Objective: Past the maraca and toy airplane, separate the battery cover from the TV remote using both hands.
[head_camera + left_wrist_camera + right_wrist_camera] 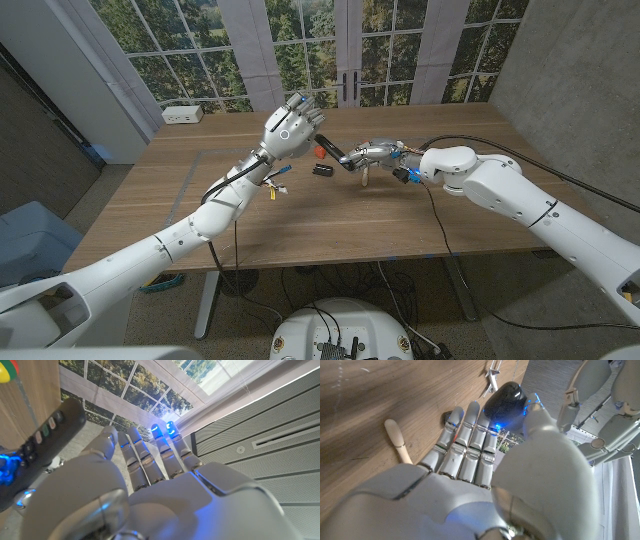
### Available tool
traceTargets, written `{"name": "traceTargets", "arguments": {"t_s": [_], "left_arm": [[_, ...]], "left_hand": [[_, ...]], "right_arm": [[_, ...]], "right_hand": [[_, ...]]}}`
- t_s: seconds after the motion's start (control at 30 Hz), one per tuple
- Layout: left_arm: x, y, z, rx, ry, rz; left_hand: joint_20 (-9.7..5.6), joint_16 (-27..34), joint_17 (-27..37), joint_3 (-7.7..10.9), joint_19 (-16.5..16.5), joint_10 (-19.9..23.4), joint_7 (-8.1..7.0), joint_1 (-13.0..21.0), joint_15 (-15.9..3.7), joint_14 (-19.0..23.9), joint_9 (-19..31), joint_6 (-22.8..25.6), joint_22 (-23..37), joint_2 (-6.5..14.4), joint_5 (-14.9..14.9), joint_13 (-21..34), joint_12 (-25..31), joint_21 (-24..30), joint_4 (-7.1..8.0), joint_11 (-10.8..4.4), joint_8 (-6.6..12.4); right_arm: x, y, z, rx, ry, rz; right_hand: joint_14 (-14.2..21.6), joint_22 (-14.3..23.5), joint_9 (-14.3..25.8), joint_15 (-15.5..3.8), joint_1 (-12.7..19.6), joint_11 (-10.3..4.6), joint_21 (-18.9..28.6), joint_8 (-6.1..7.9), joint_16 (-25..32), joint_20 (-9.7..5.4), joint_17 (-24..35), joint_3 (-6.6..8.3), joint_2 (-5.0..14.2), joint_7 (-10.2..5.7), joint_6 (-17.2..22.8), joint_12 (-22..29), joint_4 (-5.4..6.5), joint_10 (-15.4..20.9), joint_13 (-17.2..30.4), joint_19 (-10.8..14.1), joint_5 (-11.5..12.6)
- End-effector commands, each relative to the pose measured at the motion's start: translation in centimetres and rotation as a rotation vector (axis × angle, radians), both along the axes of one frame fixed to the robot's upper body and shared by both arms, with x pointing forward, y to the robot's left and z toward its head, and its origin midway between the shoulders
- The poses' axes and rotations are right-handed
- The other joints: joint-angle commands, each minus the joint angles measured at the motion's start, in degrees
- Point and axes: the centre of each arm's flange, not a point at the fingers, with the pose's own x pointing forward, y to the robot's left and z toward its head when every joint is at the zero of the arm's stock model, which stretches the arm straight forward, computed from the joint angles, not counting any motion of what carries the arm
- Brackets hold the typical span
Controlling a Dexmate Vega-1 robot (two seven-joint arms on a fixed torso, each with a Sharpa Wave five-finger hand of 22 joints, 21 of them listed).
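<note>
My right hand [378,152] grips one end of the black TV remote [340,155] and holds it above the table, its free end pointing toward my left hand [290,128]. That hand is raised beside the remote's tip, fingers spread, holding nothing. In the left wrist view the remote [45,440] and its buttons pass close by the left hand [165,490]. A small black piece, seemingly the battery cover [322,171], lies on the table under the remote. In the right wrist view the right hand [470,455] curls round the remote [505,402], with the cover [446,419] beyond.
The maraca's pale handle [365,178] lies on the wood below my right hand, as does the same handle [397,442]; its coloured head [5,370] is nearby. The small toy airplane [278,189] sits under my left wrist. A white power strip [183,114] is at the far left corner.
</note>
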Motion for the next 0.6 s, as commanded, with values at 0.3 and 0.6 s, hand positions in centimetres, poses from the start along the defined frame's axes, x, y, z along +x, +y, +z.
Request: {"name": "traceTargets", "arguments": {"t_s": [0.3,0.6], "left_arm": [[-0.6,1.6,0.6,-0.313,0.014,-0.157],[-0.8,2.5,1.1,-0.455,0.191,-0.226]], "left_hand": [[1.95,0.16,-7.85,-0.02,-2.57,-13.31,0.44,-16.94,-7.91,-7.34,-0.14,-10.87,-4.21,1.68,-1.58,-7.78,-0.61,-2.13,3.19,2.67,-9.60],[2.94,-0.35,-10.56,-0.61,-5.62,-20.62,0.03,-24.43,-4.53,-13.60,-0.47,-18.29,-4.76,1.13,-1.93,-11.59,-0.88,-5.12,4.66,5.92,-10.15]], "right_arm": [[0.5,-0.2,0.1,-0.015,-0.024,-0.021],[0.5,-0.4,0.2,-0.038,-0.068,-0.075]], "right_hand": [[0.71,-0.09,0.06,-6.83,12.41,-2.85,0.88,0.28,-0.63,-1.37,0.58,0.53,12.30,-0.23,0.48,-0.38,0.15,3.12,0.38,-0.35,0.41],[0.87,-0.12,0.07,-6.76,12.27,-2.85,1.24,0.24,-0.87,-1.42,0.86,0.54,12.28,-0.08,0.59,-0.54,0.23,3.21,0.44,-0.48,0.40]]}}
